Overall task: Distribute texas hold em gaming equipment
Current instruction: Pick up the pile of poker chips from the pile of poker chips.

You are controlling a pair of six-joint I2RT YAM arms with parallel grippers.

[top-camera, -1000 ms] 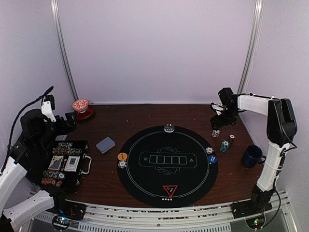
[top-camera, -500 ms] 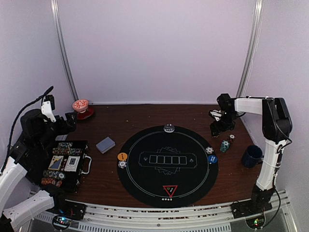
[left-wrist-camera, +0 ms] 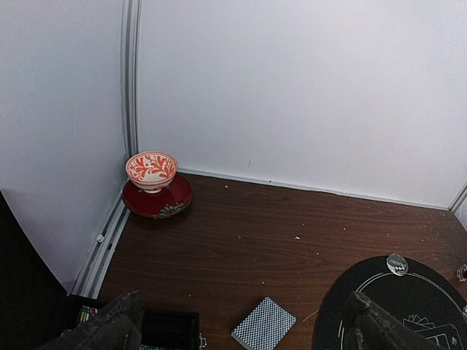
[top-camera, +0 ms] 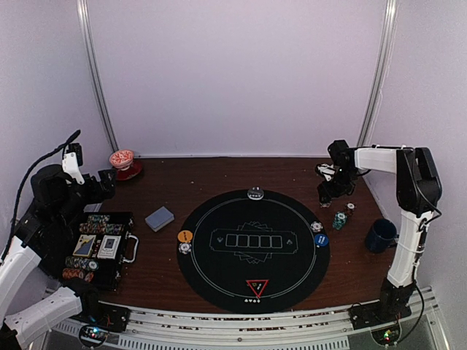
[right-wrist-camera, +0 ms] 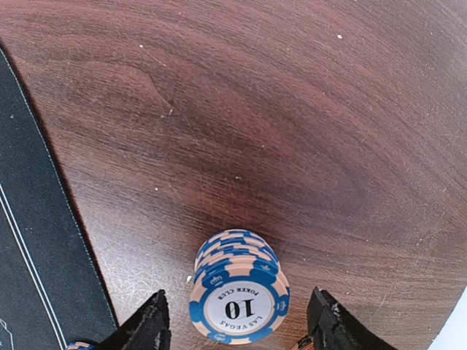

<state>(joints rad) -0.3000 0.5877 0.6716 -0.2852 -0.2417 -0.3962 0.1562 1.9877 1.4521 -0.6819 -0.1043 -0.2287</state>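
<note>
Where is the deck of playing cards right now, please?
In the top view, the deck lies left of the black round mat, beside the open chip case.

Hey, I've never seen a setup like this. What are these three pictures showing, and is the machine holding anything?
It is a robot with two arms bolted at the near edge of a brown wooden table. One picture looks down from above and behind; the other two come from a camera on each wrist. On the table lie a round black felt mat, a deck of grey-blue-backed playing cards, an open black case of poker chips, an orange round button, a blue round button, a red triangle marker, a dark blue mug and a red-and-white cup on a saucer. The left gripper is open and empty. The right gripper stands open astride a stack of blue-and-peach striped chips, not gripping it.
</note>
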